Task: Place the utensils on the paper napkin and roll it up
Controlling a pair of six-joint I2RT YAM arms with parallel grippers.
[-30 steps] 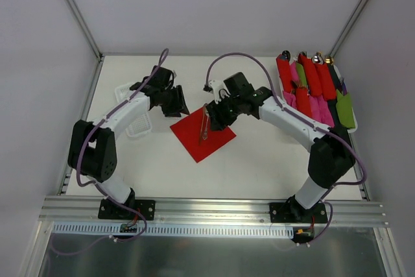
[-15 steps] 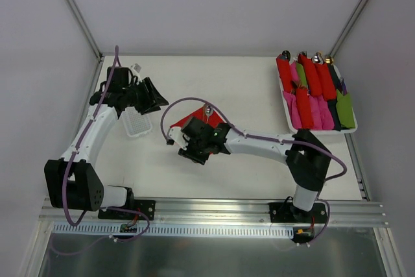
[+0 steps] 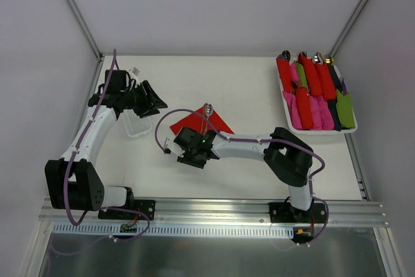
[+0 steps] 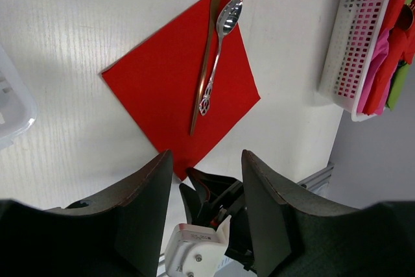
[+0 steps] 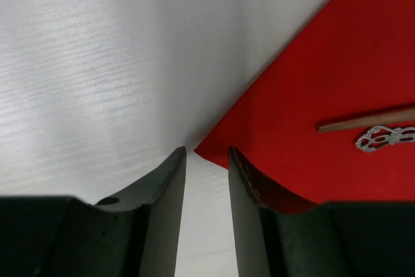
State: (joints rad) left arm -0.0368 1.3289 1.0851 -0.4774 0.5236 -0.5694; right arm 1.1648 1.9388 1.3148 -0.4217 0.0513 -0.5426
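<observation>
The red paper napkin point(image 4: 172, 85) lies flat on the white table like a diamond. A silvery spoon point(image 4: 219, 50) and a slim knife point(image 4: 206, 63) lie side by side on its right half. In the top view the napkin point(image 3: 211, 121) is partly under my right arm, with the spoon head point(image 3: 207, 107) at its far corner. My right gripper point(image 5: 206, 152) is low at the napkin's near corner point(image 5: 202, 148), jaws slightly apart, with the corner tip between the fingertips. My left gripper point(image 3: 157, 100) is open and empty, raised to the left of the napkin.
A white tray point(image 3: 351, 129) at the far right holds several red, pink and green rolled bundles point(image 3: 314, 89). A clear plastic container point(image 3: 134, 125) sits on the table below my left gripper. The tray's slotted wall point(image 4: 360, 30) also shows in the left wrist view.
My left gripper drew back to the left, away from the napkin. My right gripper moved from above the napkin down to its near corner and has edged slightly nearer.
</observation>
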